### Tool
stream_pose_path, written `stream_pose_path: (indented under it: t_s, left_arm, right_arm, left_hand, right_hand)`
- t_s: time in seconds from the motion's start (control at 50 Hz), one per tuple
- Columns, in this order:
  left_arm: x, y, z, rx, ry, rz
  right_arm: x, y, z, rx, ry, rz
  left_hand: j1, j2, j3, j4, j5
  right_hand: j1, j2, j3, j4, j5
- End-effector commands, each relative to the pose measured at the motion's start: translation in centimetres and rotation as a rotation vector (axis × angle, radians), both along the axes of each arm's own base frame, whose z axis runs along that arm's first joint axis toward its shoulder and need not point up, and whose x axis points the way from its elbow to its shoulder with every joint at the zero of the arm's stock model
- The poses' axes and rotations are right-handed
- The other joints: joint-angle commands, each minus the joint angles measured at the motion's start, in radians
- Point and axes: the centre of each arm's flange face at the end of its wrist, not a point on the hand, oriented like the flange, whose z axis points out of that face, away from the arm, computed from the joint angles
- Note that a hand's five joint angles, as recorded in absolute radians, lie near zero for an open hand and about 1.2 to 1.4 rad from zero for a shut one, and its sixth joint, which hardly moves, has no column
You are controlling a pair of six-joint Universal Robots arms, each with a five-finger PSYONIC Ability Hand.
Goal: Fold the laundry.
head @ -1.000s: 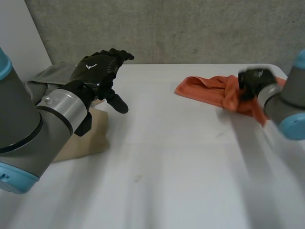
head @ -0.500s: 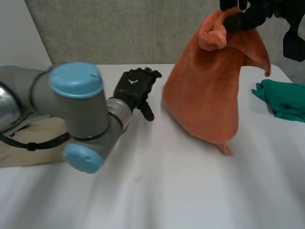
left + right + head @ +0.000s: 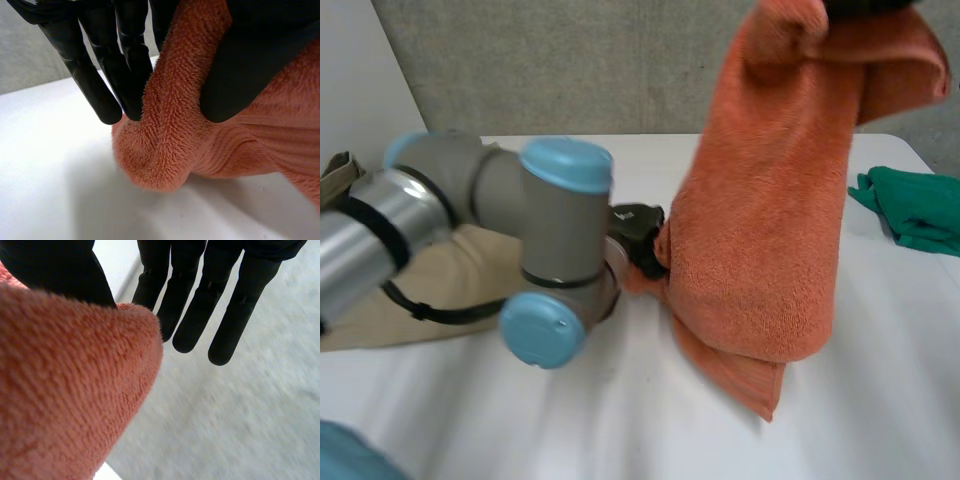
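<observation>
Left fingers: long, smooth and black, the fingers (image 3: pixel 97 80) of the left hand (image 3: pixel 638 230) sit on one side of a thick roll of cloth, and the broad thumb presses in from the other side. That's a firm pinch!

Left grip: it clamps a low fold of the orange towel (image 3: pixel 760 230), and in the left wrist view the terry bulges out, rounded and fuzzy, just below the fingertips. Finer ribbing shows under the thumb.

Right fingers: straight, slim and black, spread a little apart. The thumb lies on a rounded hump of orange pile, and the nearest finger is tucked in behind it.

Right grip: the right hand (image 3: pixel 50 265) pinches the towel's bunched top, high above the table (image 3: pixel 620 420).

Towel: a looped, nubbly terry, hanging as a tall, doubled drape from the right hand. Its folded lower end is down at the table top, towards the near edge.

Left arm: the grey left arm (image 3: pixel 555 230), with round light-blue caps, reaches across to the towel's lower side edge.

Beside it: a crumpled green cloth (image 3: pixel 915 205) lies well off to the right. A flat beige cloth (image 3: pixel 430 290) lies under the left arm.

Backdrop: a smooth white table top, with a rough grey concrete wall (image 3: pixel 570 70) behind.
</observation>
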Motion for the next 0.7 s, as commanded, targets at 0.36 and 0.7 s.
stream_pose_path:
  t_s: [0.36,0.7]
  left_arm:
    - [3.2,6.3,1.8,-0.104,-0.290,-0.134]
    - [2.5,3.6,3.3,-0.081,-0.241,-0.019]
  right_arm:
    - [2.6,-19.6,-23.7,0.154,0.249,-0.393]
    - [5.4,-20.2,-24.0,-0.003,0.184,-0.495]
  left_hand:
    - [0.268,0.221,0.223,0.203,0.286]
    - [0.268,0.221,0.223,0.203,0.286]
  right_hand:
    - [0.286,0.224,0.208,0.200,0.258]
    - [-0.936,-0.997,-1.014,-1.021,-0.964]
